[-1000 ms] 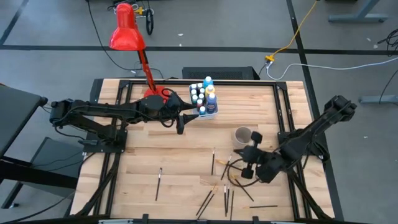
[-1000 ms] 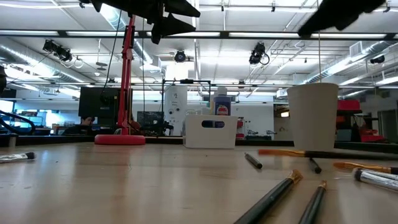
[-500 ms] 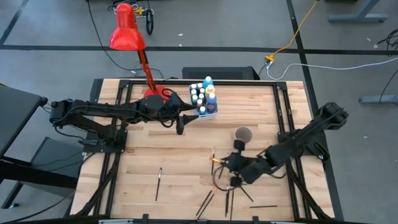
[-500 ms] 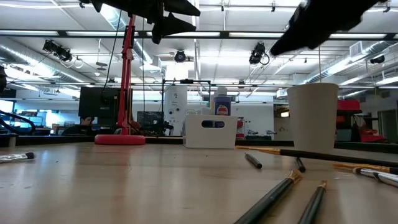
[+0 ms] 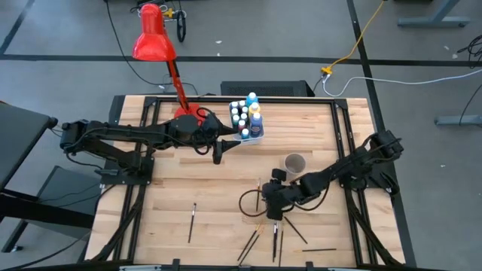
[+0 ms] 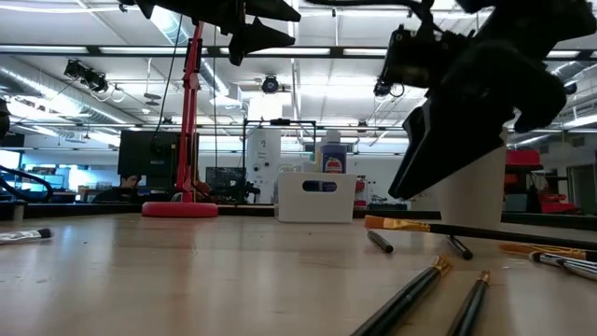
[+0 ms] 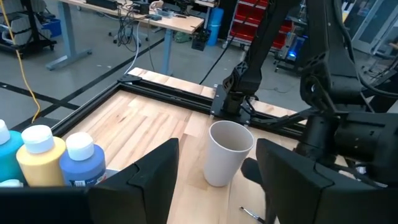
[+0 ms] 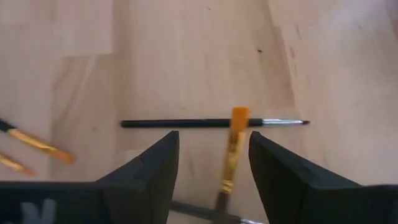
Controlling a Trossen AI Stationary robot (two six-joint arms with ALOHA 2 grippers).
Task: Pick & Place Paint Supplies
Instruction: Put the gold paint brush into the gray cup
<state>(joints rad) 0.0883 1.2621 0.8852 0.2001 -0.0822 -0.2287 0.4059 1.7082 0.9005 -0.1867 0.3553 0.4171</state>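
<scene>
Several thin paintbrushes point(image 5: 257, 194) lie flat on the wooden table's near half. In the right wrist view a dark-handled brush point(image 8: 211, 123) lies crosswise, with an orange-bristled brush point(image 8: 231, 149) across it. My right gripper point(image 8: 213, 140) hovers open just above them point(image 5: 273, 211), its fingers on either side of the orange brush and touching nothing. White-capped paint bottles point(image 5: 242, 114) stand in the white tub point(image 5: 258, 133) at the back. My left gripper point(image 7: 217, 168) waits open in the air beside the tub point(image 5: 232, 140).
A white cup point(image 5: 294, 162) stands upright just far of my right gripper; in the low view the gripper point(image 6: 448, 140) partly hides it. A red desk lamp point(image 5: 154, 41) stands at the back left. One brush point(image 5: 192, 222) lies alone at the near left.
My right gripper has moved toward the table's left edge and come down, from beside the cup to above the scattered brushes. In the low view it now hangs in front of the cup.
</scene>
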